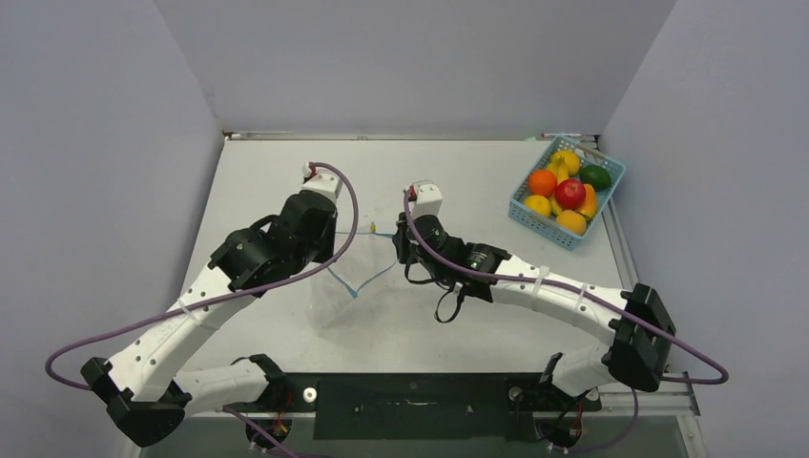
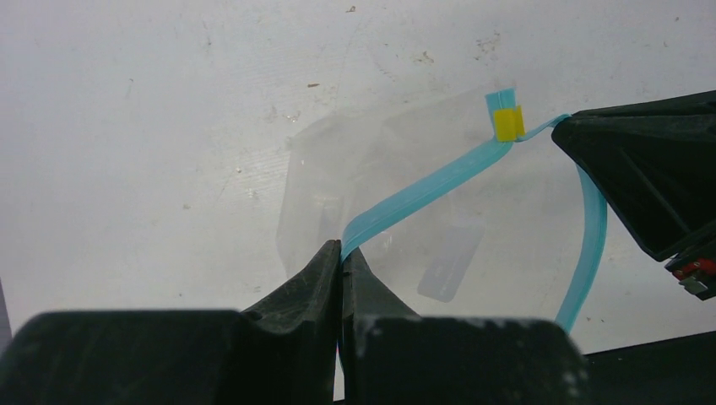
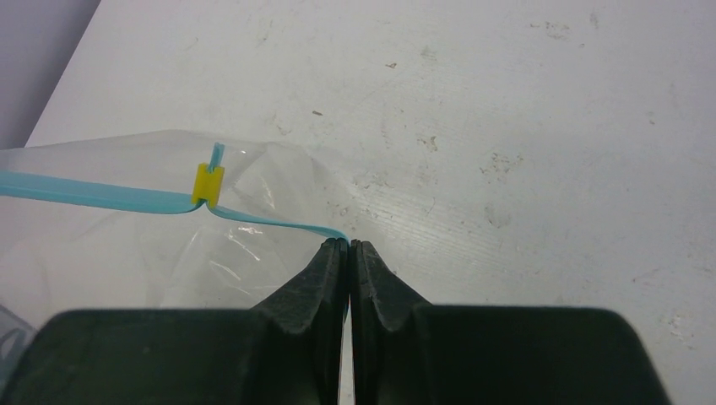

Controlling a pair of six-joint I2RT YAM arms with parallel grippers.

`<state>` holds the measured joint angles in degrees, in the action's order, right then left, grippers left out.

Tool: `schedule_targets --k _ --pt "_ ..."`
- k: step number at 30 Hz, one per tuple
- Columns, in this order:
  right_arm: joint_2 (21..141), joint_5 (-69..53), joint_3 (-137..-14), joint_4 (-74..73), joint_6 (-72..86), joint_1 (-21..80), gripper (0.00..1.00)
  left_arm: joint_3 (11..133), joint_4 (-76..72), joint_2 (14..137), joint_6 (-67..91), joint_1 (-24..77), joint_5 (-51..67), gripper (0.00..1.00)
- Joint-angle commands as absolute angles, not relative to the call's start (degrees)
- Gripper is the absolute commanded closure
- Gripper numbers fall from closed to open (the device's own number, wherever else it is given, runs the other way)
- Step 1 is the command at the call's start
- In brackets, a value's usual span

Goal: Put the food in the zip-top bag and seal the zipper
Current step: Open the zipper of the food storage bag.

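The zip-top bag (image 1: pixel 355 310) is clear and hangs empty over the table between my two grippers. Its teal zipper (image 1: pixel 355 291) sags in a V below a taut upper strip. My left gripper (image 2: pixel 342 249) is shut on one lip of the open zipper (image 2: pixel 422 190). My right gripper (image 3: pixel 348 243) is shut on the zipper (image 3: pixel 262 221) just past the yellow slider (image 3: pixel 207 184). In the top view, the left gripper (image 1: pixel 332 248) and right gripper (image 1: pixel 399 250) face each other mid-table. The food (image 1: pixel 570 194), toy fruits, lies in a basket at the far right.
The light-blue lattice basket (image 1: pixel 534 221) stands at the table's back right corner, near the right wall. Purple cables (image 1: pixel 353 205) loop over both arms. Grey walls close the table on the left, back and right.
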<state>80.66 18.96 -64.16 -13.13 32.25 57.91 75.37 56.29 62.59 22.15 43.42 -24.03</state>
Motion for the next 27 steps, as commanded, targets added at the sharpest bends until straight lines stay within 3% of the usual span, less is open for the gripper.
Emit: schedule_targets --k 1,9,18,23,27 --pt "83.2 17.76 -61.56 -6.33 31.29 54.75 0.95 74.81 54.14 62.79 20.67 43.9 -31.51 1.0" --pt "88.51 12.32 -59.3 4.25 31.4 51.89 0.95 71.65 50.5 63.83 19.03 46.66 -38.08 1.0" --pt "90.0 10.52 -58.01 6.49 30.55 50.48 0.95 67.03 46.34 64.32 18.28 46.87 -40.8 1.0" --pt "88.85 9.15 -58.2 5.74 30.28 50.51 0.78 64.31 43.77 61.93 18.37 46.81 -40.76 1.0" --pt "87.54 8.12 -58.27 5.28 30.59 50.61 0.73 62.91 42.55 60.26 18.24 46.78 -39.63 1.0"
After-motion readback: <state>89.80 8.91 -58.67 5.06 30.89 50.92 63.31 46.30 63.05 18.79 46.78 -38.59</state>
